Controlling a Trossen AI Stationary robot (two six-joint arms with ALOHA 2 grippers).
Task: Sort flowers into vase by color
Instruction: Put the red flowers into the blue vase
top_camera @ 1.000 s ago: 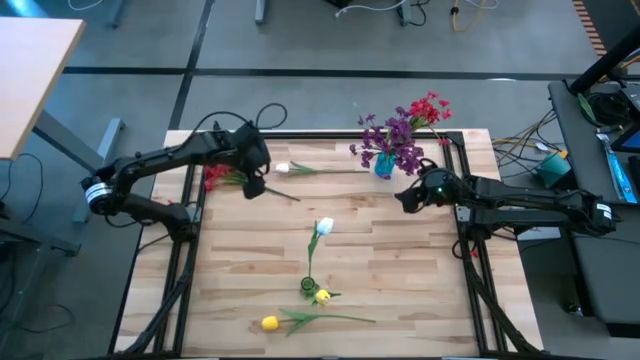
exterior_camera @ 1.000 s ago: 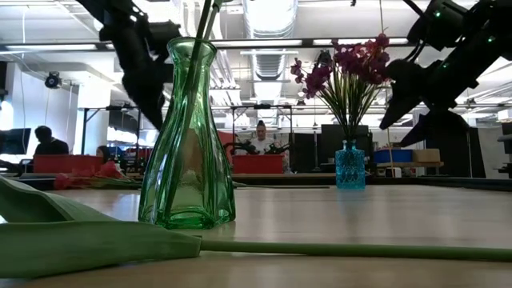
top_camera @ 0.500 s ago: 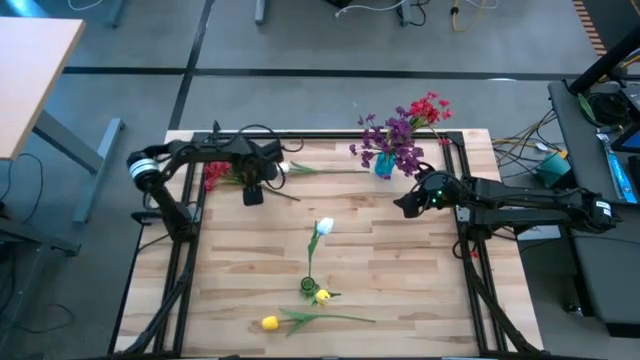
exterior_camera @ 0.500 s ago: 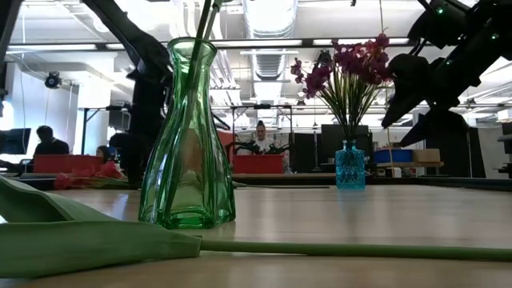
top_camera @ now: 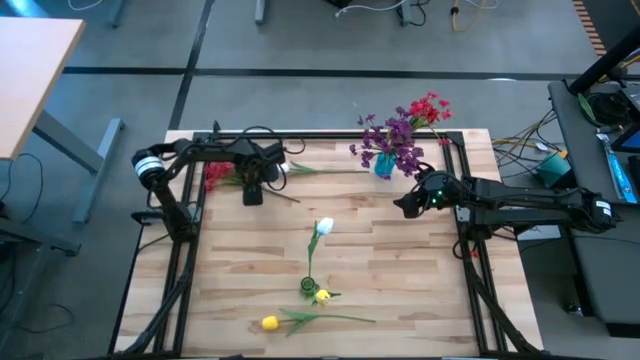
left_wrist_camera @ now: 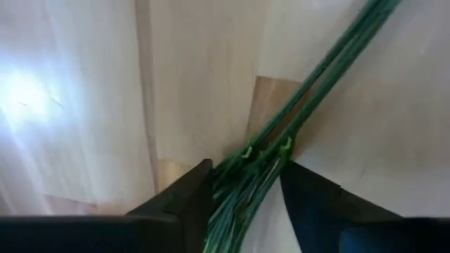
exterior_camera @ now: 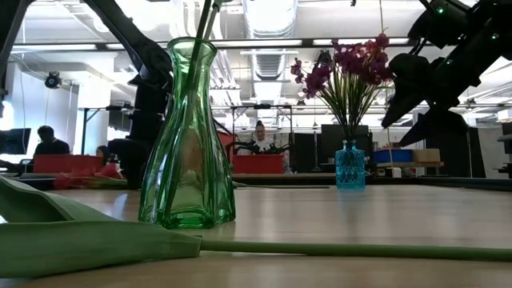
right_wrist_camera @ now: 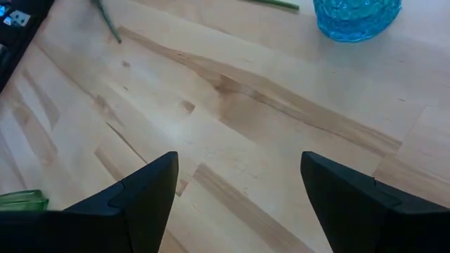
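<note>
Red flower [top_camera: 214,174] stems lie between the left claw's [left_wrist_camera: 245,188] spread fingers near the desk's [top_camera: 400,260] far-left corner; right claw [right_wrist_camera: 239,184] waits, released.

Left wrist view: green stems [left_wrist_camera: 295,133] cut off by picture edges, blooms out of frame; colour of flower untellable here. Fingers [left_wrist_camera: 183,200] straddle stems; actual contact unclear.
High view: left gripper [top_camera: 252,187] covers stem part of red flowers [top_camera: 215,174]; finger gap too small to read.
Right wrist view: blue vase [right_wrist_camera: 355,15] cut off by edge, only base visible.
Low view: green vase [exterior_camera: 188,136] hides left arm's lower part; foreground leaf [exterior_camera: 88,236] blurred.
</note>
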